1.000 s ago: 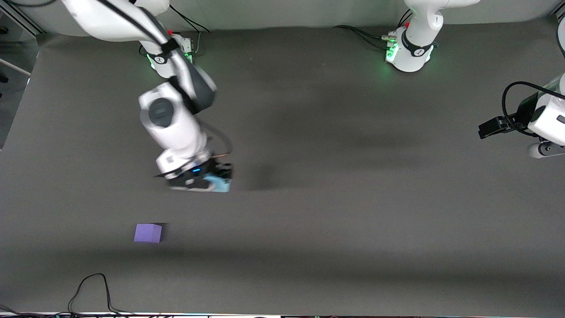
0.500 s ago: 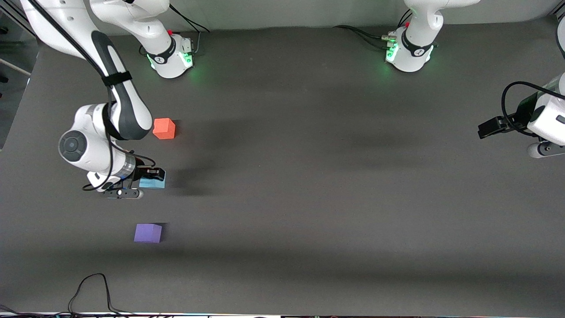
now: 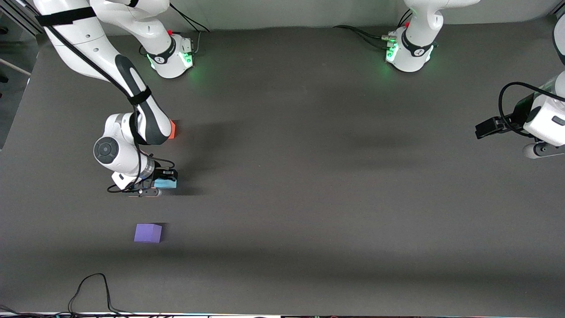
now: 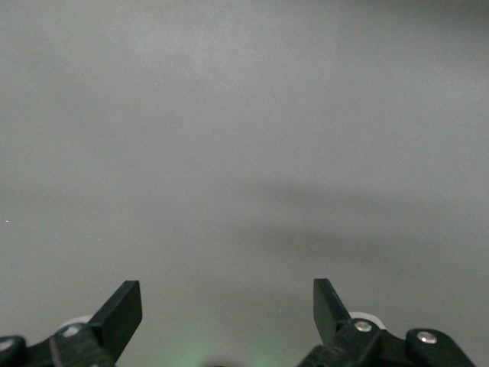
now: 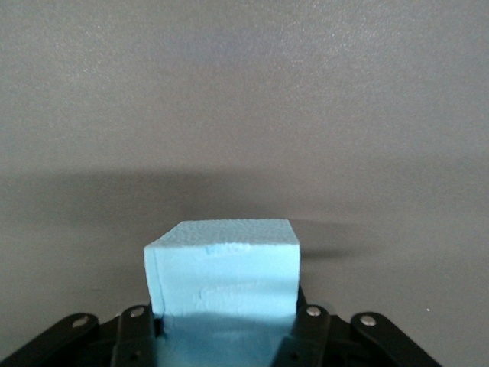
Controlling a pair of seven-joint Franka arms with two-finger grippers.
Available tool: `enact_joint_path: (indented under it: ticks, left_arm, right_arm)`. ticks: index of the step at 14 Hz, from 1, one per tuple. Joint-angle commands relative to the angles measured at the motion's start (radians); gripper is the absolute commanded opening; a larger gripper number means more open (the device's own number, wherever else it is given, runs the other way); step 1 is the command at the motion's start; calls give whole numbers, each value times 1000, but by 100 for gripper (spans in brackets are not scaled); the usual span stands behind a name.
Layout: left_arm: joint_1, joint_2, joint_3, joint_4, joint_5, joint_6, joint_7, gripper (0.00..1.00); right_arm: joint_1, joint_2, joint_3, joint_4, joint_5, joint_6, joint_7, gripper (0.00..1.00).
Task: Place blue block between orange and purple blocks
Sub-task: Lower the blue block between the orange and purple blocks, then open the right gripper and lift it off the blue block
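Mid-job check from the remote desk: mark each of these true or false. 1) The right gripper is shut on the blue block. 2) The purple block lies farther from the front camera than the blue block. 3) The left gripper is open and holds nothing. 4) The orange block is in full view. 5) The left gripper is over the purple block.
1) True: the right gripper clamps the blue block.
2) False: the purple block lies nearer.
3) True: the left gripper is open, empty.
4) False: the right arm hides most of the orange block.
5) False: it waits at its own table end.

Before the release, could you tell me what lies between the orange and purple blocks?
In the front view, the blue block, held by the right gripper, sits between the orange block and purple block.
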Motion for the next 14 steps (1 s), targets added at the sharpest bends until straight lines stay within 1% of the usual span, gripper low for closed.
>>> enact_joint_path:
  ticks: [1,2,4,6,10,11,12,13,14]
  left_arm:
    - [1,-8,0,-10,-10,13,18,100]
    - [1,-5,0,-10,-9,13,20,100]
    - [7,1,2,-3,-9,13,20,100]
    - [18,9,8,11,-4,11,20,100]
    - [53,10,11,10,-1,2,21,100]
    - [53,12,11,10,-2,3,21,100]
    - [53,12,11,10,-2,3,21,100]
    - [53,14,11,10,-2,5,21,100]
    - [53,17,9,10,-2,5,21,100]
  right_arm:
    - [4,-4,-43,3,11,4,-93,26]
    - [2,-6,-63,3,11,2,-124,27]
    - [0,-3,-75,2,11,4,-135,28]
    - [0,0,-74,3,14,2,-121,28]
    - [2,-1,-74,8,25,2,-89,28]
    - [0,-1,-74,11,25,2,-88,29]
    - [0,0,-74,11,25,2,-88,41]
    - [0,-1,-74,14,25,1,-88,58]
    - [2,-3,-74,14,25,1,-89,100]
